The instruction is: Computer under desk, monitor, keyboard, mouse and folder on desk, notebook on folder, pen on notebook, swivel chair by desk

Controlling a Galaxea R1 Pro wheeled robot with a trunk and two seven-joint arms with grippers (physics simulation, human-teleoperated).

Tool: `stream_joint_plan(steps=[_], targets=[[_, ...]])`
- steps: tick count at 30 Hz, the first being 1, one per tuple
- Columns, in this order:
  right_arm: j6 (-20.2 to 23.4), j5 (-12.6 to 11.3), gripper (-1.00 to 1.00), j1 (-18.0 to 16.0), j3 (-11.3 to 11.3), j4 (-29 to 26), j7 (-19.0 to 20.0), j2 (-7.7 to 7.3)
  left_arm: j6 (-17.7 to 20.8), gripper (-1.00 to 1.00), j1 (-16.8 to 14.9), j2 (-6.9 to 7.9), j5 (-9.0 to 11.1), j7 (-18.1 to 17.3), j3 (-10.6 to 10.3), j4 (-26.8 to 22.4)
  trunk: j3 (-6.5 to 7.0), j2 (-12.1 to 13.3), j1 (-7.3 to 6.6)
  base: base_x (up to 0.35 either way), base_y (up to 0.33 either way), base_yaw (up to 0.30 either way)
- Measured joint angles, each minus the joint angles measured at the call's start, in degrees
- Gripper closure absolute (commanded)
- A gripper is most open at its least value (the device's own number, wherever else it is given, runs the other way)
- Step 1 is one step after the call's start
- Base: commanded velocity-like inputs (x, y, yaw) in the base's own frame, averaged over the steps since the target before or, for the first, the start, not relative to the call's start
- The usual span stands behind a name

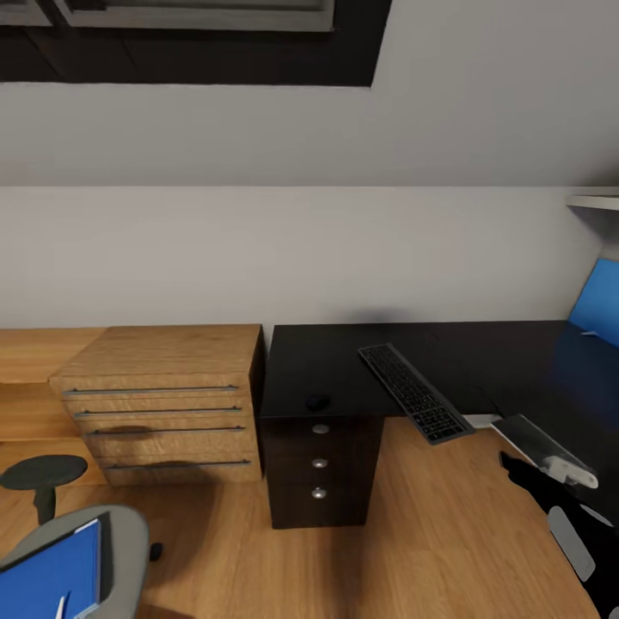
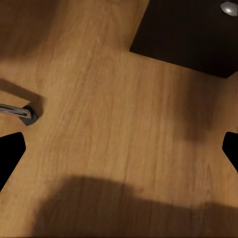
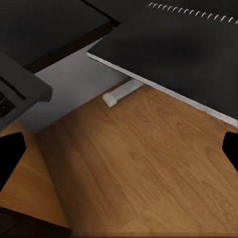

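Keyboard (image 1: 416, 392) (overhanging) — black desk (image 1: 344, 361)

Attic bedroom: sloped wall (image 1: 344, 129); desk (image 1: 344, 361); dresser (image 1: 163, 404)

desk (image 1: 344, 361) 1; keyboard (image 1: 414, 391) 1; mouse (image 1: 317, 401) 1; folder (image 1: 47, 576) 1; dresser (image 1: 163, 395) 1

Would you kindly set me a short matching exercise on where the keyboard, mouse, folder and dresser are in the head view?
Things:
1. keyboard
2. mouse
3. folder
4. dresser

Places:
A. on the chair seat
B. on the desk, above the knobbed drawers
C. on the floor, left of the desk
D. overhanging the desk's front edge

Pairs: 1-D, 2-B, 3-A, 4-C
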Motion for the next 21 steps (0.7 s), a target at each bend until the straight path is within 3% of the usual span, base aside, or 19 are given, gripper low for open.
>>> stream_joint_plan(steps=[21], targets=[[0.0, -0.1, -1.0, 0.0, 0.1, 0.4, 0.0, 0.09, 0.1, -1.0, 0.0, 0.01, 0.0, 0.0, 0.0, 0.0, 0.0, 0.0, 0.0, -0.002, 0.035, 0.0]])
